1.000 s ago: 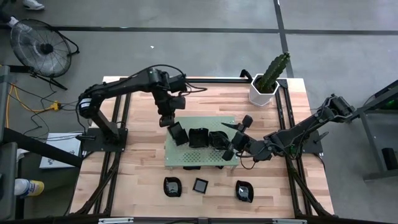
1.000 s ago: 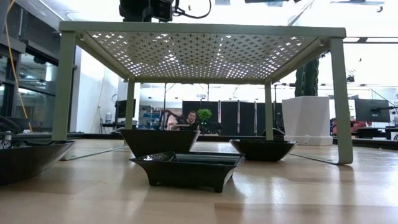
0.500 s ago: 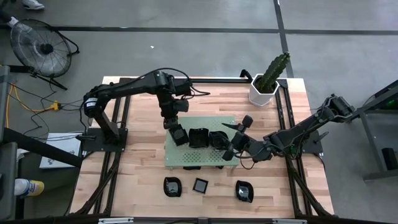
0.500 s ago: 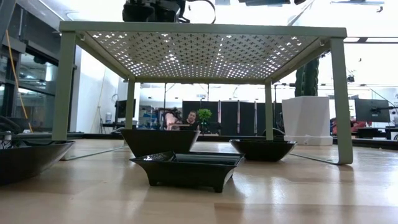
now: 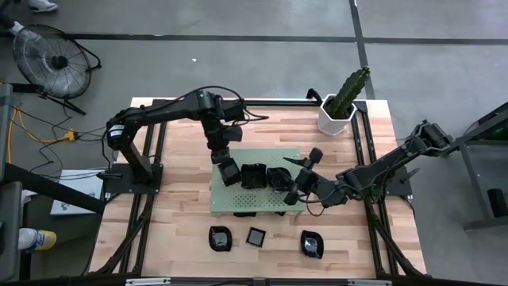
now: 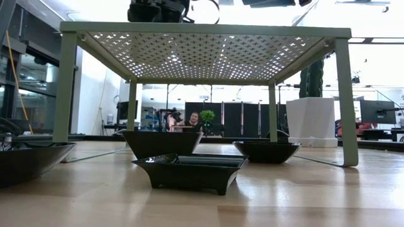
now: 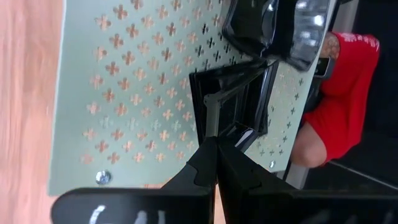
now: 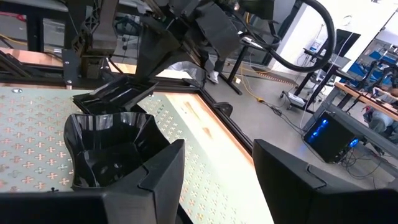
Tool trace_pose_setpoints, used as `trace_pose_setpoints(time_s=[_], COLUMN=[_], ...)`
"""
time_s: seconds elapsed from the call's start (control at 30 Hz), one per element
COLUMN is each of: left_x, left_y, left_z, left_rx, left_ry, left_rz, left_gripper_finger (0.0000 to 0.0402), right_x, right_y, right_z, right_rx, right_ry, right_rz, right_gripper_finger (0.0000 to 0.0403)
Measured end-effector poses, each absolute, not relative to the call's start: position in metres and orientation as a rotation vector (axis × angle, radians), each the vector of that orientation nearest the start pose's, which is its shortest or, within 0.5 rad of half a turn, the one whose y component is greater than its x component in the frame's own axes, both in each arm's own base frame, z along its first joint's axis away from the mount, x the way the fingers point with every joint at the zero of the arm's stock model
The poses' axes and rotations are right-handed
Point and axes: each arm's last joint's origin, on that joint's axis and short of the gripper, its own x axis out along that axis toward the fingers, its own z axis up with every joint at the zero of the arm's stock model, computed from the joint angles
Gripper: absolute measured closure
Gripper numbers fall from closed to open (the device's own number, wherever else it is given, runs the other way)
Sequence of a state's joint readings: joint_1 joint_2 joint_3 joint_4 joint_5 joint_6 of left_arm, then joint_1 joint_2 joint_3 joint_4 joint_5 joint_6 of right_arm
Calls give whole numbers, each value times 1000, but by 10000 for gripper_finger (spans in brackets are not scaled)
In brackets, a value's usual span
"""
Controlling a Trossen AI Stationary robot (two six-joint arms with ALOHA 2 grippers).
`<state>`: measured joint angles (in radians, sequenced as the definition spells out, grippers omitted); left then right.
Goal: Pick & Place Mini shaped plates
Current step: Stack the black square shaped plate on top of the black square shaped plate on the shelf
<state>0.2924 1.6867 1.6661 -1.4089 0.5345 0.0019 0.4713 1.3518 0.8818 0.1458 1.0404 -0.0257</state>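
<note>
On the green perforated board (image 5: 238, 199) are three mini shaped plates, all glossy black. My left gripper (image 5: 225, 165) is shut on the leftmost one, a square plate (image 7: 239, 99), also visible in the right wrist view (image 8: 112, 93). A petal-edged plate (image 8: 109, 149) sits in the middle of the board, and a third plate (image 5: 278, 178) sits to its right. My right gripper (image 8: 217, 152) stands open and nearly level at the board's right end (image 5: 300, 175), beside that third plate, with nothing between its fingers. My left gripper pinches the square plate's rim (image 7: 210, 127) between its two fingertips, on the side nearest the gripper. It comes steeply from above, slanting down onto the board's left part. The plate hangs tilted below the fingers. Whether its low edge touches the board, I cannot tell.
More black plates lie on the wooden table: three near the front edge (image 5: 220, 238) (image 5: 255, 236) (image 5: 312, 244), and others under the board (image 6: 192, 171) (image 6: 265, 151). A white pot with a cactus (image 5: 337, 115) stands at the back right.
</note>
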Motion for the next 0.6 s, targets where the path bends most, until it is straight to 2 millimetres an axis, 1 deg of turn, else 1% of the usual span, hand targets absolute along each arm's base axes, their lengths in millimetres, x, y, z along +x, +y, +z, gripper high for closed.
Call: trace_pose_setpoints(time_s=[0.4,0.6], left_x=[301,301], left_y=[75,71], left_z=[329,328], left_rx=[-602,-596], left_ry=[1317,1337], left_rz=[-185,-184], left_gripper_finger=[401,401], right_x=[266,266], right_y=[108,108], right_z=[277,277], right_rx=[-250,-250], right_ry=[247,247], right_rz=[-561,-561], right_gripper_finger=[218,217])
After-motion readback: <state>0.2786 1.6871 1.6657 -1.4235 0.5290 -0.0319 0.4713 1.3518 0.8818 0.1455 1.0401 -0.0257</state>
